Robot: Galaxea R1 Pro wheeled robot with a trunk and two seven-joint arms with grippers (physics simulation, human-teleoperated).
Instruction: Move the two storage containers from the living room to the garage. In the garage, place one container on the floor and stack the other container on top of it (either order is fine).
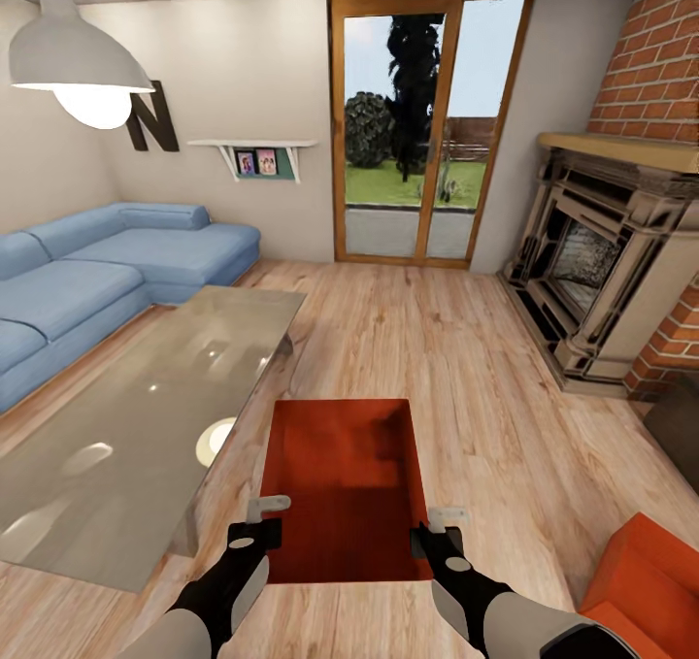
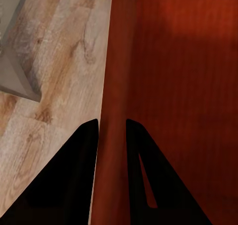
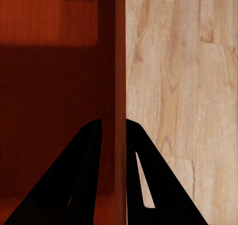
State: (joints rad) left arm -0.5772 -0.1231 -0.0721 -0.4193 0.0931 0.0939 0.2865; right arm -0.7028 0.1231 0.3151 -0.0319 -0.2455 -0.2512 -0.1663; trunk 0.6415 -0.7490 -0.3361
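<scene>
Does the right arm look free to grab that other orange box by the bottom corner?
Probably not now: the right gripper is clamped on the held container's wall, as is the left gripper. The second container sits beside it on the wood floor.

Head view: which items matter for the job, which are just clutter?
Job:
- held storage container, left gripper and right gripper on its side walls
- second storage container

Clutter:
- blue sofa
- glass coffee table
- fireplace
- glass doors
</scene>
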